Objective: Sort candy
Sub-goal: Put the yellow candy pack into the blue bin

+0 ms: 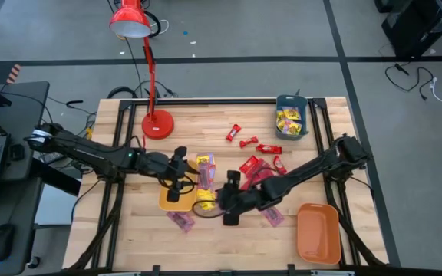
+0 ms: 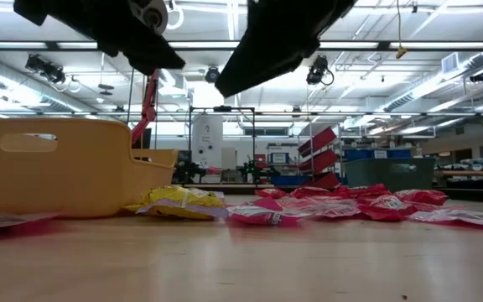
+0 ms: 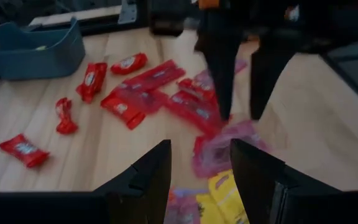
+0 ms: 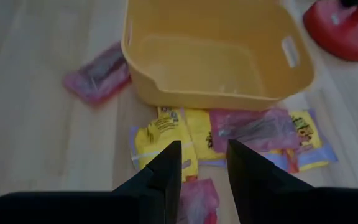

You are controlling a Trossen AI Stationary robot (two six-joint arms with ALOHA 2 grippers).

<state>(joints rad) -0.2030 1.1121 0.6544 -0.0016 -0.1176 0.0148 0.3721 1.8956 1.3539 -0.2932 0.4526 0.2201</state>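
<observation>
candy sorting, mid-bench: two grippers over a loose pile, both empty.

item: candy (image 1: pixel 255 165), red, yellow and pinkish-purple packets scattered across the bench (image 1: pixel 206 238) centre, with stray red pieces (image 3: pixel 23 150) lying apart toward the blue tray (image 1: pixel 290 119) at the far right edge, which holds yellow packets. yellow tray (image 4: pixel 216 59) sits mid-left, empty inside, yellow and purple packets (image 4: pixel 253 130) touching its right wall. orange tray (image 1: pixel 318 232) stands empty at the near right corner, well apart from the pile. left gripper (image 1: pixel 181 182) hangs above the yellow tray, fingers apart, holding nothing. right gripper (image 1: pixel 227 201) hovers just beside the yellow tray over yellow packets, fingers apart, nothing between them. red lamp (image 1: pixel 156 123) stands at the far left. bare wood lies open along the near edge.
</observation>
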